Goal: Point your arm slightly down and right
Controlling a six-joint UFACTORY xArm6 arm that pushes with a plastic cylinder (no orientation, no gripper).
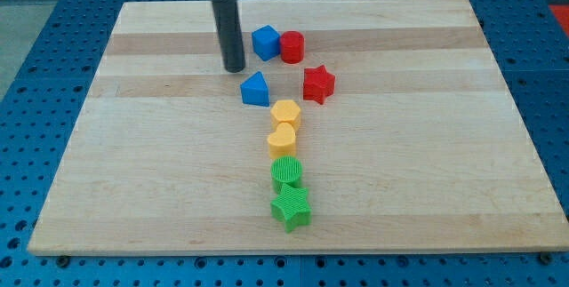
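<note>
My rod comes down from the view's top, and my tip [234,68] rests on the wooden board [133,145]. The tip is just left of a blue cube [265,42] and up-left of a blue wedge-shaped block [255,89], touching neither. A red cylinder [292,46] touches the blue cube on its right. A red star [318,83] lies below it. Below these, a yellow hexagon [285,113], a yellow heart [282,139], a green cylinder [286,173] and a green star [291,207] form a column down the middle.
The board lies on a blue perforated table [36,47]. The board's edges run close to the view's bottom and both sides.
</note>
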